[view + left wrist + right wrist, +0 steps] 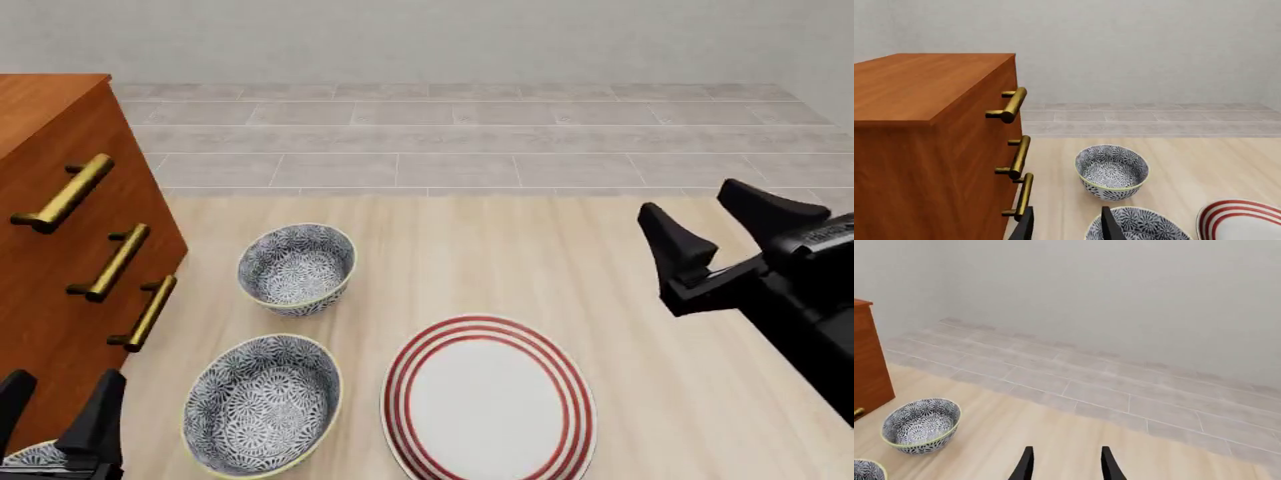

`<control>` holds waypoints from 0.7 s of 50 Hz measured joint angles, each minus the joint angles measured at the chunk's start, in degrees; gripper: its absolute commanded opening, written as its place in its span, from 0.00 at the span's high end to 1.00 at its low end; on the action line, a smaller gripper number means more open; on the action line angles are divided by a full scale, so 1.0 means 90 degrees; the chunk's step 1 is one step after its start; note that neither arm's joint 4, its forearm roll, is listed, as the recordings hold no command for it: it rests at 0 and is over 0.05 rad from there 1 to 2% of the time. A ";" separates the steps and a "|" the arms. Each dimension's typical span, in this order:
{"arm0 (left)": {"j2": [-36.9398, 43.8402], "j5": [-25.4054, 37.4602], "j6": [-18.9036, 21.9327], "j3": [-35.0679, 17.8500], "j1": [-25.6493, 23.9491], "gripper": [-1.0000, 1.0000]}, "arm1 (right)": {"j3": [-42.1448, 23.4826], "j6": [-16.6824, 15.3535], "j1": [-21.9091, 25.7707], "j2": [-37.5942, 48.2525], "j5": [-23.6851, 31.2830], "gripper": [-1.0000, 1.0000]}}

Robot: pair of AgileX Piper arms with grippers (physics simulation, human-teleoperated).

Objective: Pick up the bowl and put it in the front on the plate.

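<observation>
Ceramic bowl (262,403) sits just beside plate (489,400)

The left gripper (60,410) sits low at the near left corner of the front view, its two dark fingers upright and spread apart; in the left wrist view the same fingers (1111,226) show a clear gap between them; the right gripper (727,222) hangs raised on the right side, jaws parted, fingers pointing away from the camera; its dark arm runs off toward the lower right edge.
</observation>
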 measured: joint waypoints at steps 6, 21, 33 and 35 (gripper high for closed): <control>0.0000 0.0000 0.0000 0.0000 0.0000 0.00 | -0.0292 0.0021 0.0152 0.0429 -0.0020 0.00; 0.0000 0.0000 0.0000 0.0000 0.0000 0.00 | -0.1131 0.0320 0.0482 0.1436 0.0128 0.00; 0.0000 0.0000 0.0000 0.0000 0.0000 0.00 | -0.1847 0.0452 0.0716 0.2125 0.0429 0.00; 0.0000 0.0000 0.0000 0.0000 0.0000 0.00 | -0.1947 0.0463 0.0755 0.2230 0.0470 0.00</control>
